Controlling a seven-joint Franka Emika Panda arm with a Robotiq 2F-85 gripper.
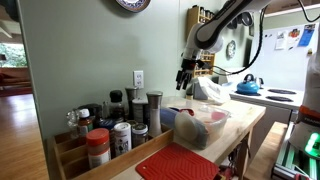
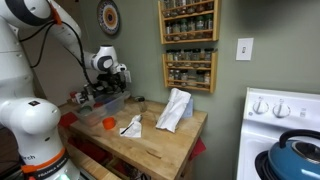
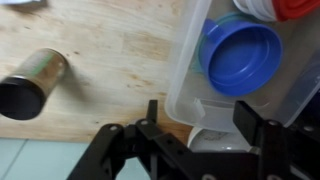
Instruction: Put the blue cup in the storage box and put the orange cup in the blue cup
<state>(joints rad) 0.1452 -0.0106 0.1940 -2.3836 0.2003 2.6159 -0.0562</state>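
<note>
The blue cup (image 3: 240,55) lies inside the storage box (image 3: 190,70), a clear bin, with its mouth facing the wrist camera. My gripper (image 3: 198,118) is open and empty, with its fingers just above the bin's near corner. In both exterior views the gripper (image 1: 185,75) (image 2: 108,85) hovers over the bin (image 1: 205,118) (image 2: 104,101). The orange cup (image 2: 109,124) stands on the wooden counter in front of the bin, apart from the gripper.
A spice jar (image 3: 35,85) stands on the counter beside the bin. A red-lidded item (image 3: 295,8) sits in the bin. Crumpled white paper (image 2: 175,110) lies mid-counter. There is also a spice tray (image 1: 95,135), a red mat (image 1: 178,165), a kettle (image 1: 248,85) and wall spice racks (image 2: 188,45).
</note>
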